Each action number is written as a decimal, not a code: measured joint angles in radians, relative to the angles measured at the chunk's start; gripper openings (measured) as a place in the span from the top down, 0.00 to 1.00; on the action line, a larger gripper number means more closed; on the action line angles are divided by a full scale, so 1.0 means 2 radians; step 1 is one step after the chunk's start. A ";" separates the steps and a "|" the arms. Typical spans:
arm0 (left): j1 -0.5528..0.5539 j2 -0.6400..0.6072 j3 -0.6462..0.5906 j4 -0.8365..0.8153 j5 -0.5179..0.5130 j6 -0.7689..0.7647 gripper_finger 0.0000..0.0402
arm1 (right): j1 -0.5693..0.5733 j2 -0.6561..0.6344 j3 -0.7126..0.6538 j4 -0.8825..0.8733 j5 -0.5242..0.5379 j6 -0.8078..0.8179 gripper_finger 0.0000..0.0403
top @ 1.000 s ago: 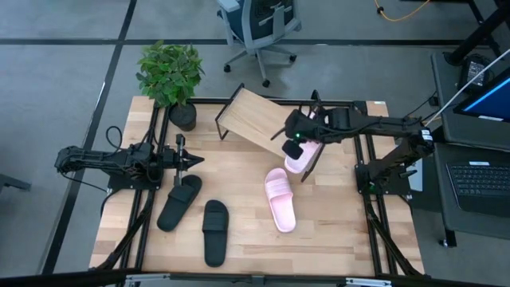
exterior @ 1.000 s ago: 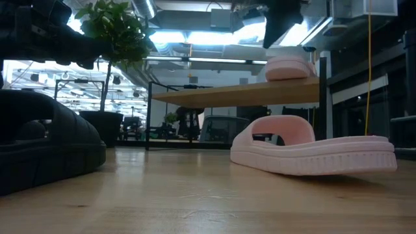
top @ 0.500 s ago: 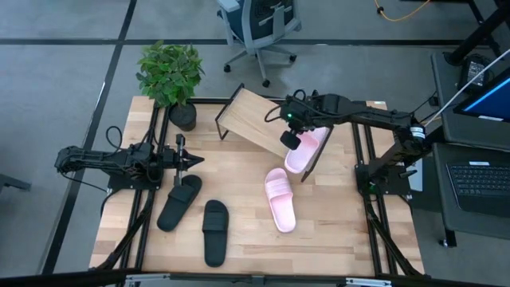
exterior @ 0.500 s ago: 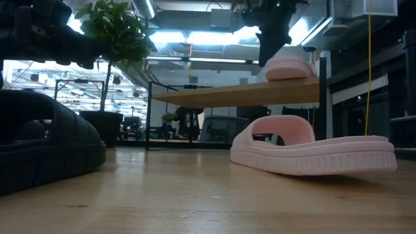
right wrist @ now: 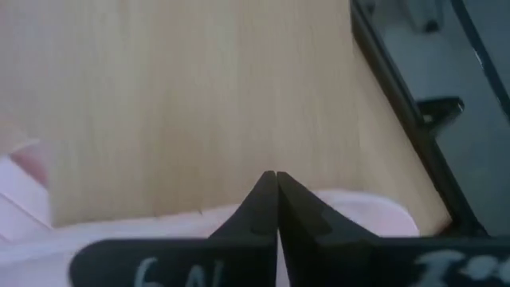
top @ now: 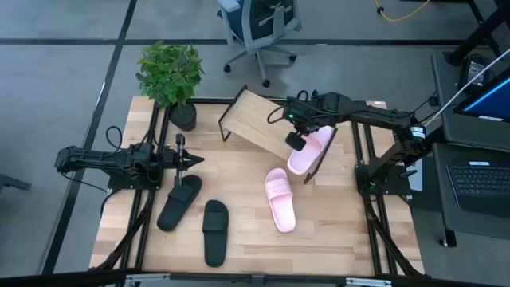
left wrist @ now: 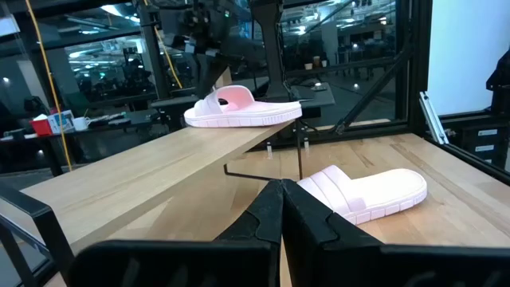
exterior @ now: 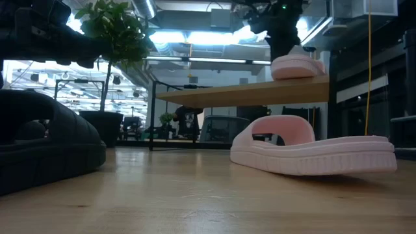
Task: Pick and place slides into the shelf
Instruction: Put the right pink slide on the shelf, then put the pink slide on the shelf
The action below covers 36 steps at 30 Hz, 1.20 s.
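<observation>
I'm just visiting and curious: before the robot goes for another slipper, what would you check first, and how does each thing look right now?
1. First pink slide resting on the shelf: ok, at its right end.
2. Right gripper empty: ok, fingers shut above that slide.
3. Second pink slide reachable on the table: ok.
4. Two black slides waiting: ok.
5. Left gripper out of the way: ok, shut, near the plant.

Closed jaws over shelf (right wrist: pixel 183 96), seemingly touching pink slide (right wrist: pixel 351 211).

One pink slide (top: pixel 309 149) rests on the slanted wooden shelf (top: pixel 255 119); another pink slide (top: pixel 280 198) and two black slides (top: pixel 178 201) (top: pixel 214 231) lie on the table, toward six o'clock of it.
</observation>
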 joint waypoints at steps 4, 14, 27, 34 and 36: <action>0.000 0.000 0.000 0.000 0.000 0.000 1.00 | 0.001 -0.006 0.000 0.066 -0.001 -0.029 0.98; 0.000 0.000 0.000 0.000 0.000 0.000 1.00 | 0.051 -0.017 0.042 0.132 -0.004 -0.069 0.99; 0.000 0.000 0.000 0.000 0.000 0.000 1.00 | 0.278 -0.039 -0.056 0.303 0.055 -0.017 1.00; 0.000 0.000 0.000 0.000 0.035 -0.030 1.00 | 0.366 -0.039 -0.159 0.475 0.070 -0.015 1.00; 0.000 0.000 0.000 0.000 0.075 -0.030 1.00 | 0.387 -0.039 -0.187 0.490 0.100 -0.005 1.00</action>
